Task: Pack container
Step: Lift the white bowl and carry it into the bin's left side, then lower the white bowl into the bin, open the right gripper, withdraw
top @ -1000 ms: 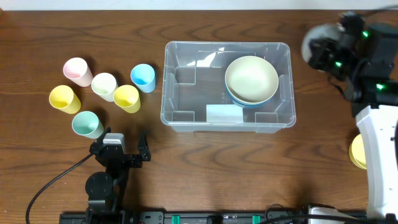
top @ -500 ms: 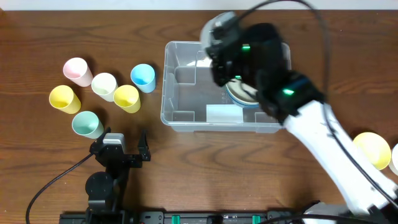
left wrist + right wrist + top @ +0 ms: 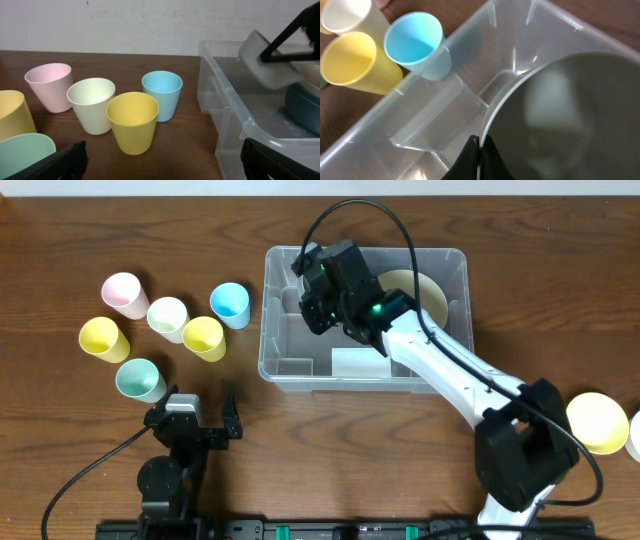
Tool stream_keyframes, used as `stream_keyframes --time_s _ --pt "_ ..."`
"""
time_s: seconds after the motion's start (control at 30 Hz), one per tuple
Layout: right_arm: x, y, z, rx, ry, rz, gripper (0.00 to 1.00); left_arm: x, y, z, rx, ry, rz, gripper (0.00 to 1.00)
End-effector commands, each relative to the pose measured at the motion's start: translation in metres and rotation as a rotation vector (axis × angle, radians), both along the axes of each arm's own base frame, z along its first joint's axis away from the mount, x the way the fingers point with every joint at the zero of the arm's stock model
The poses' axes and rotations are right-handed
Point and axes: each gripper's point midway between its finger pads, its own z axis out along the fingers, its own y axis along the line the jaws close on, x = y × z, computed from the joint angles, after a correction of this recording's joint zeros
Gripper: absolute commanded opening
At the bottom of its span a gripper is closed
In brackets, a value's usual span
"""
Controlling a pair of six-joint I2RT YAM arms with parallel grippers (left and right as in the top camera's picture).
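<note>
- Overhead, its arm hides the right gripper (image 3: pixel 480 145); jaws pinch a grey bowl (image 3: pixel 560 115) rim over the container (image 3: pixel 290 340), frame centre.
- The left gripper (image 3: pixel 192 425), lower left: jaws spread.
- Six cups (image 3: pixel 205 337) stand left.

A pink cup (image 3: pixel 124 293), cream cup (image 3: pixel 167 314), blue cup (image 3: pixel 230 304), mint cup (image 3: pixel 140 380) and two yellow cups (image 3: pixel 203 337) (image 3: pixel 103 338) are seen clustered on the desk (image 3: pixel 300 440).

Dark wooden table (image 3: pixel 520 240), clear container (image 3: pixel 266 320) near its middle.
Left of the container, upright: pink cup (image 3: pixel 124 294), cream cup (image 3: pixel 167 314), blue cup (image 3: pixel 229 303), near yellow cup (image 3: pixel 204 335), far yellow cup (image 3: pixel 103 337), teal cup (image 3: pixel 139 379). Right of it: pale yellow bowl (image 3: pixel 597 422), possibly another dish cut off beside.
</note>
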Motion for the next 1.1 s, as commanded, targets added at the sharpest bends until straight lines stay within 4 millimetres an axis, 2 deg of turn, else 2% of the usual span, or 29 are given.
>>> stream_keyframes --time_s 0.0,0.2,0.3,0.47,0.67,0.8,0.93,1.07 --pt "0.001 0.006 -0.012 -0.019 0.006 0.022 0.01 0.0 0.001 -0.015 0.011 0.032 0.006 0.98" --pt "0.006 0.007 -0.044 -0.064 0.023 0.036 0.01 0.0 0.001 -0.015 0.011 0.032 0.006 0.98" --pt "0.01 0.004 -0.055 -0.087 0.025 0.019 0.11 0.0 0.001 -0.015 0.011 0.032 0.006 0.98" --pt "0.013 0.001 -0.06 -0.105 0.019 0.003 0.29 0.0 0.001 -0.015 0.011 0.033 0.006 0.98" --pt "0.017 0.002 -0.056 -0.097 0.005 -0.001 0.29 0.0 0.001 -0.015 0.011 0.032 0.006 0.98" --pt "0.017 0.004 -0.036 -0.088 -0.003 -0.001 0.27 0.0 0.001 -0.015 0.011 0.032 0.006 0.98" --pt "0.015 -0.001 0.012 -0.089 -0.009 -0.031 0.28 0.0 0.001 -0.015 0.011 0.032 0.006 0.98" --pt "0.013 -0.026 0.064 -0.121 -0.025 -0.117 0.34 0.0 0.001 -0.015 0.011 0.032 0.006 0.98"
